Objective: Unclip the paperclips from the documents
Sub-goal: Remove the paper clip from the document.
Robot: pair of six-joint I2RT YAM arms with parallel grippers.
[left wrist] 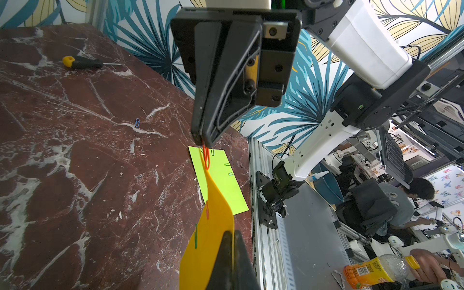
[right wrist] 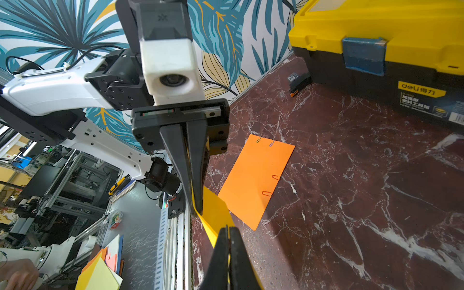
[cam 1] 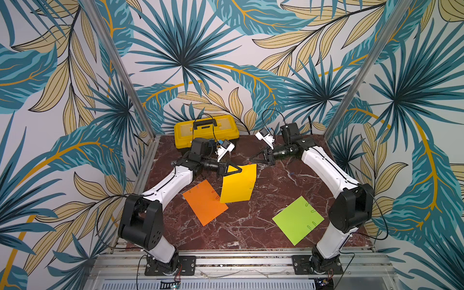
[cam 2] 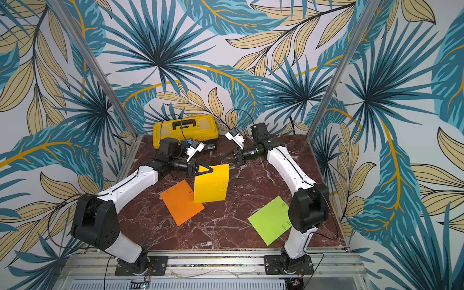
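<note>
A yellow paper sheet [cam 1: 238,187] is held raised in front of the yellow-and-black plastic toolbox [cam 1: 206,131] — one corner is clamped by the closed left gripper [cam 1: 241,170], and a red wire paperclip [left wrist: 206,157] at the other corner is pinched by the closed right gripper [cam 1: 251,159]. An orange paper sheet [cam 1: 203,204] and a lime-green paper sheet [cam 1: 297,219] are laid flat farther from the toolbox.

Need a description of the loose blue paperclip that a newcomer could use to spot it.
On the marble tabletop, find the yellow sheet held up off the surface, then look across the bare stone toward the right arm. The blue paperclip lies there; unlike the clips on sheet edges, it grips no paper.
</note>
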